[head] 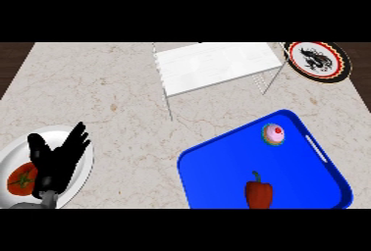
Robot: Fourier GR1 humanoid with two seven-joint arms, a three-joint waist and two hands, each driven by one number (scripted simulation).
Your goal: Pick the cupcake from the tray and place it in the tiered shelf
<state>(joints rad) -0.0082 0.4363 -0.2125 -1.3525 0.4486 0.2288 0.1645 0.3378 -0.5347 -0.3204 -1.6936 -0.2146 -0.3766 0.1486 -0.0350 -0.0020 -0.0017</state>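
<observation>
A small cupcake [275, 133] with pink icing and a red dot on top sits in the far corner of the blue tray [217, 166] at the lower right. The white tiered shelf [217, 66] with thin wire legs stands at the back of the counter, beyond the tray. My left hand [54, 157] rests at the lower left with its fingers straight and spread, over a white plate, far from the cupcake. The right hand does not show.
A red bell pepper [258, 192] lies in the tray's near part. A tomato [22, 180] sits on the white plate [14, 152] beside my left hand. A black-and-white patterned plate [316, 61] lies at the back right next to the shelf.
</observation>
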